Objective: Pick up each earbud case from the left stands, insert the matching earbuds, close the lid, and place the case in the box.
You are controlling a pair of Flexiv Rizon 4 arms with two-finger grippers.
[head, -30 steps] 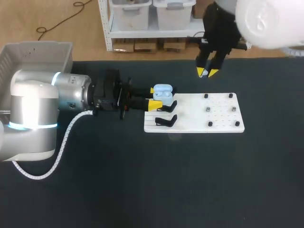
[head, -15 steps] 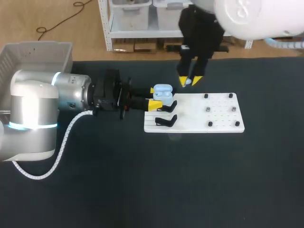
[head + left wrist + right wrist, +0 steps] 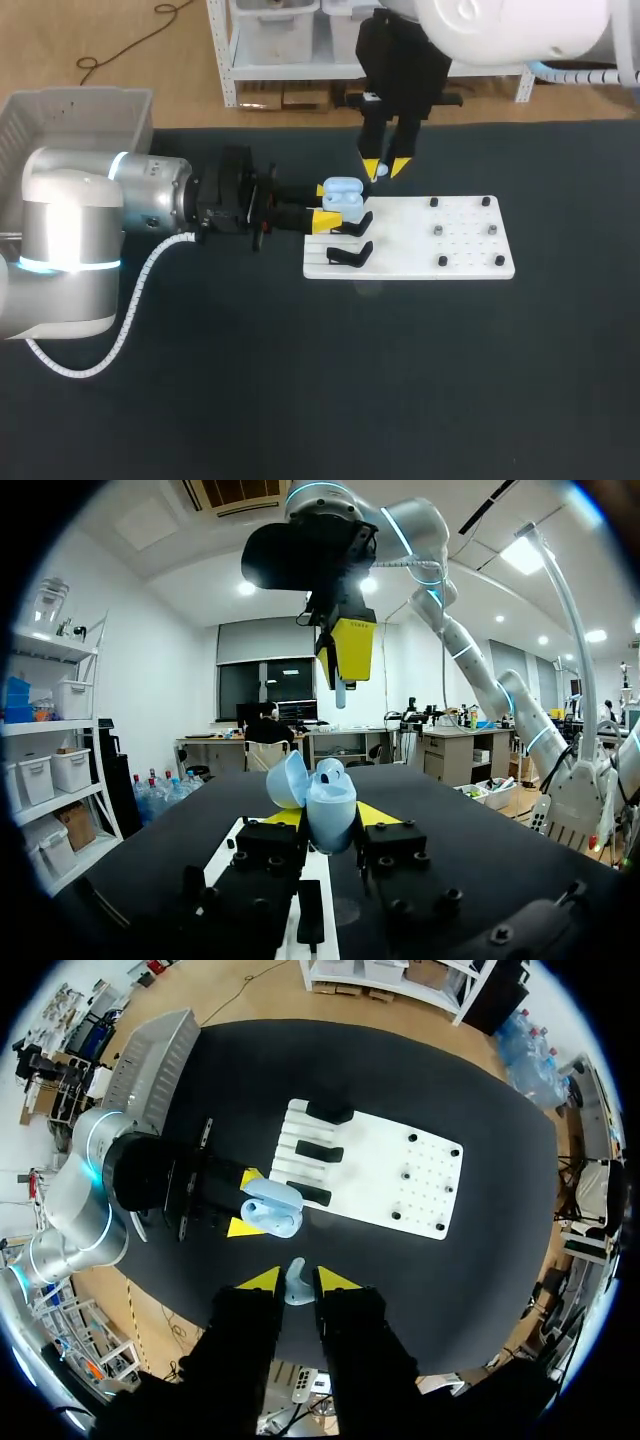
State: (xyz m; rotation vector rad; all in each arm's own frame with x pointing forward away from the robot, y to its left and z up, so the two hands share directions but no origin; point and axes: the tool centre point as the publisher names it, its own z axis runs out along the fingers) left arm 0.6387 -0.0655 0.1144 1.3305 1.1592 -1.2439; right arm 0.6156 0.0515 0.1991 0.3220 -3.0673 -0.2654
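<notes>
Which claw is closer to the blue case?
Left. The left claw grips the case from both sides; the right claw hangs above it, apart, pinching an earbud.

A robotics lab, probably inside an open-plan office: a left arm (image 3: 80, 240) and a right arm (image 3: 500, 35) flank a black bench (image 3: 480, 380) bearing a white fixture plate (image 3: 465, 245), with bin-stacked shelving (image 3: 275, 45) and desks (image 3: 450, 745) beyond.

A white flat board (image 3: 420, 240) lies on the dark table (image 3: 300, 380). At its left end my left hand (image 3: 324, 205) holds an open light blue earbud case (image 3: 343, 192). Just behind it hangs my right hand (image 3: 385, 168), pinching a small pale earbud (image 3: 296, 1282). A grey plastic box (image 3: 70, 115) sits far left.
</notes>
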